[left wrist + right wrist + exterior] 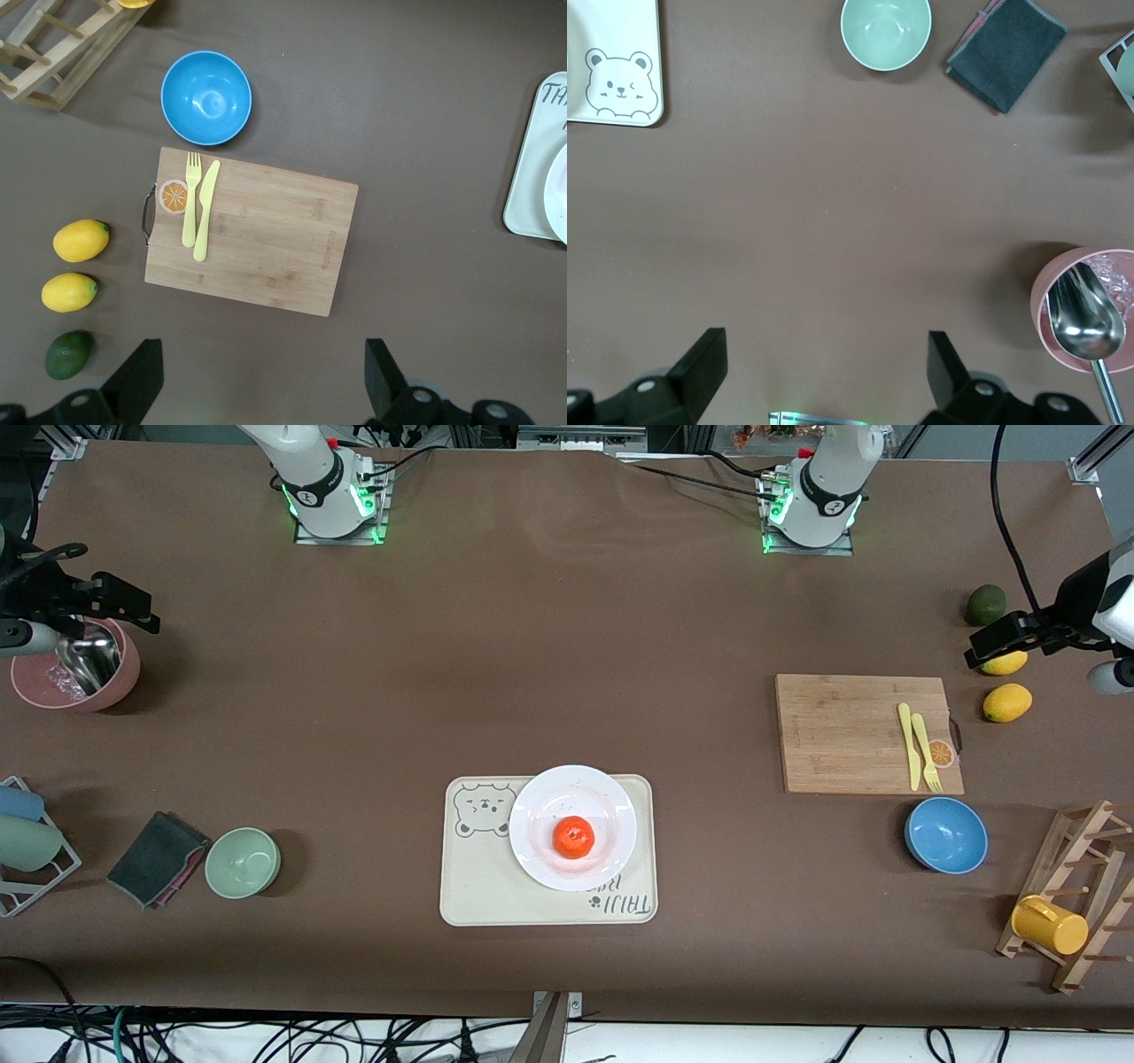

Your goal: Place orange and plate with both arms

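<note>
— Where is everything from the tray?
— The plate sits on my tray, the orange on it. The cutting board lies toward my left arm's end, farther from the camera.

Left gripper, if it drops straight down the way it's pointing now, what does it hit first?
Probably bare table. The open left gripper points down at brown surface just off the cutting board, with the avocado off to one side. Depth is uncertain.

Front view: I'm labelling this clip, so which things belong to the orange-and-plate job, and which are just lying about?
Job:
orange, on the plate
plate, on the bear tray

Lying about:
cutting board
blue bowl
green bowl
lemons
avocado
</note>
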